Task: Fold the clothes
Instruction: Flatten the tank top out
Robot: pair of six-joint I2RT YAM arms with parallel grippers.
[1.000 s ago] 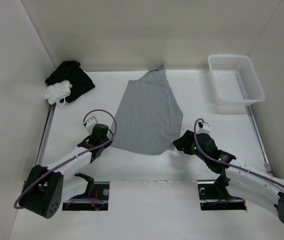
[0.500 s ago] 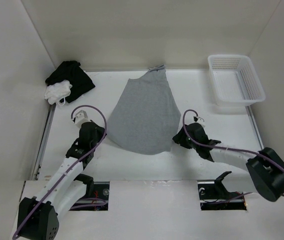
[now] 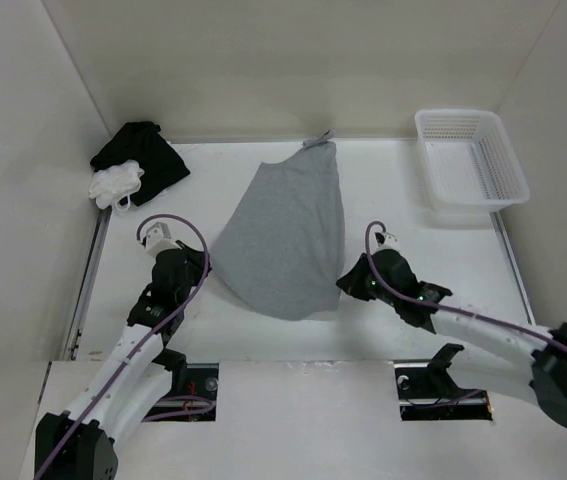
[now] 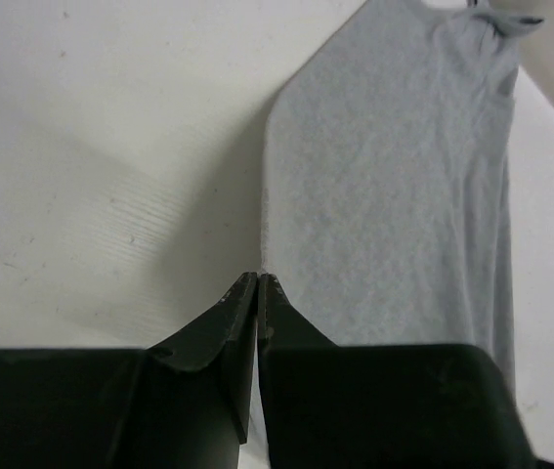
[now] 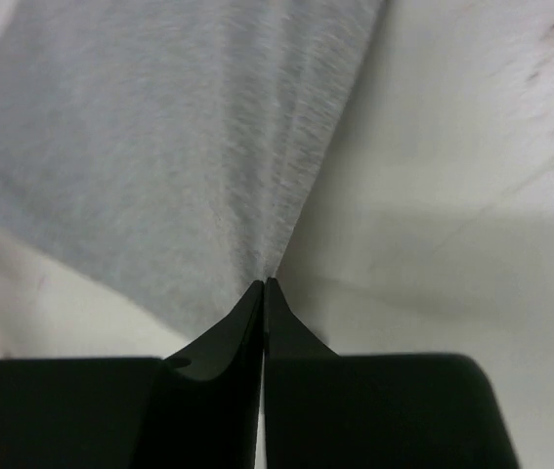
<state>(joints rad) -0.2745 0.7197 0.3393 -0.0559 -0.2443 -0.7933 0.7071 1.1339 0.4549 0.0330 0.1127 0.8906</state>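
Right gripper [image 5: 264,283] is clamped tight on the near right edge of the grey top [image 3: 283,235], fabric creasing taut into its tips. Left gripper [image 4: 259,278] is pinched closed as well, apparently nipping the left edge, though that bite is hard to see. The top lies mid-table between them, narrowing toward the back. Beyond: white basket [image 3: 471,160] far right, black bundle [image 3: 148,152] and small white cloth [image 3: 115,184] far left.

On my bench [image 3: 393,190] the knit top [image 3: 288,235] lies in the middle. Basket [image 3: 471,160] behind right; cloth bundle [image 3: 143,160] behind left.
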